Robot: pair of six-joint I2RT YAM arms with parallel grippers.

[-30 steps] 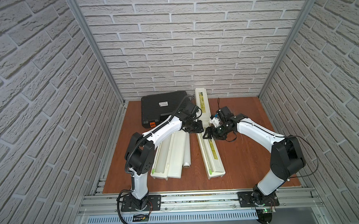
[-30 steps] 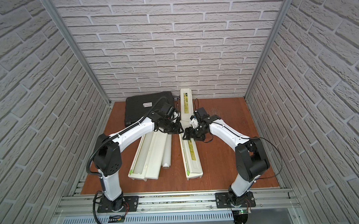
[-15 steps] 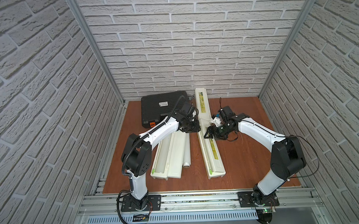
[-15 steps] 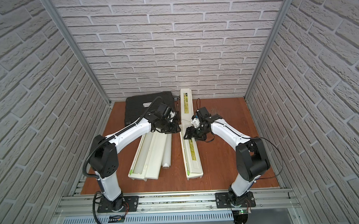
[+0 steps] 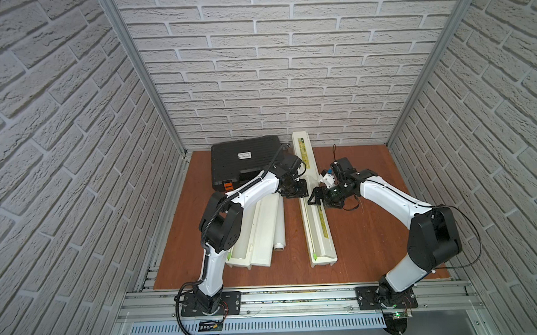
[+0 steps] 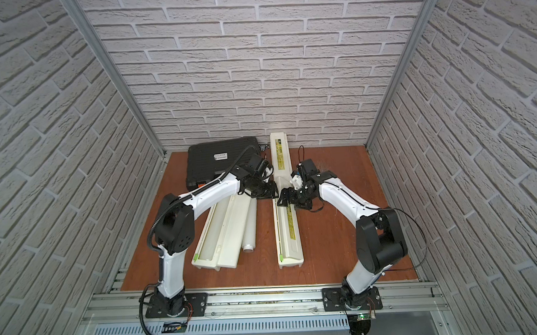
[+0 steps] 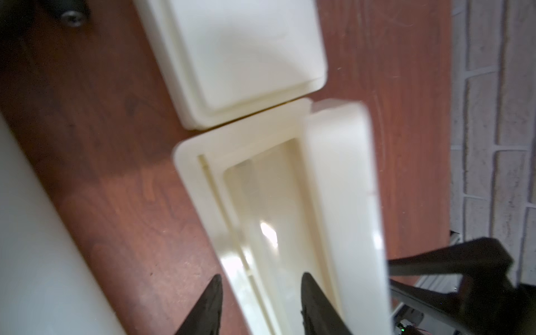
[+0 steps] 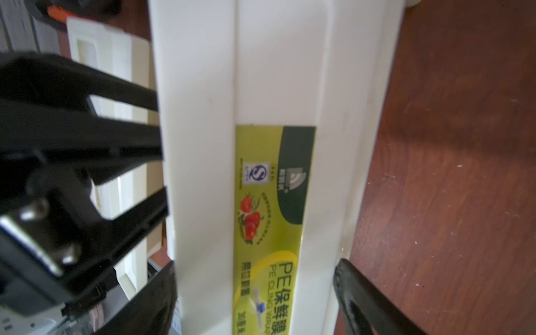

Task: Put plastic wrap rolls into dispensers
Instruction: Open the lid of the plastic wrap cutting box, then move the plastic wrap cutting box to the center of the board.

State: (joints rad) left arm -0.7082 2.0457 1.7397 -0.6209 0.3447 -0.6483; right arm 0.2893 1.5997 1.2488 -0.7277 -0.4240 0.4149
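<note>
right wrist: my right claw [image 8: 255, 278] gapes astride the dispenser lid [image 8: 261, 87]; left claw [image 7: 261, 301], part open, moves over the dispenser rim [image 7: 200, 179] without gripping it, i judge.

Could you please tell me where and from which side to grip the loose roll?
Probably mid-length on the roll, from straight above, jaws across its width: it is long and lies flat, so a centred grip should keep it level. The open dispenser lies close along one side.
</note>
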